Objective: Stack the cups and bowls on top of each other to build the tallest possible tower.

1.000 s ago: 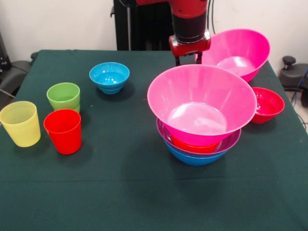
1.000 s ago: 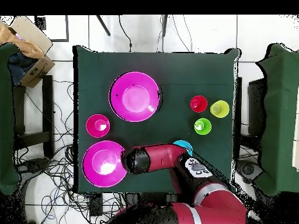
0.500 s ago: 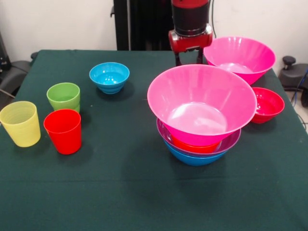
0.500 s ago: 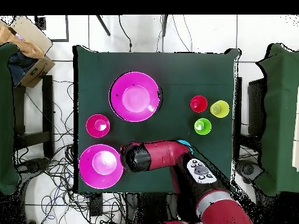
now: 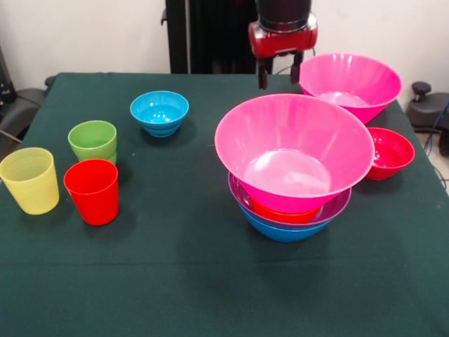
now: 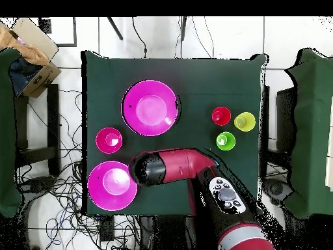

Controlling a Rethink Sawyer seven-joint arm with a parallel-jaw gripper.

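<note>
The tower (image 5: 295, 156) stands right of centre: a blue bowl lowest, then purple, orange and a large pink bowl on top; from above only its pink top (image 6: 151, 107) shows. My gripper (image 5: 279, 81) hangs open and empty behind the tower, just left of the second large pink bowl (image 5: 351, 81), which rests level on the cloth (image 6: 112, 185). A small crimson bowl (image 5: 389, 151) lies beside the tower. A small cyan bowl (image 5: 159, 111) sits far left of centre. The green cup (image 5: 92, 140), red cup (image 5: 92, 189) and yellow cup (image 5: 29, 179) stand upright at the left.
In the overhead view the arm's wrist (image 6: 148, 169) covers the gripper and the cyan bowl. The crimson bowl (image 6: 108, 140) lies between the two pink bowls. The dark green tablecloth (image 5: 175, 267) runs to the table edges; chairs stand at both sides.
The second pink bowl was tilted at the gripper a second ago; it now lies flat on the table. The gripper has risen, shifting slightly away from the rim.
</note>
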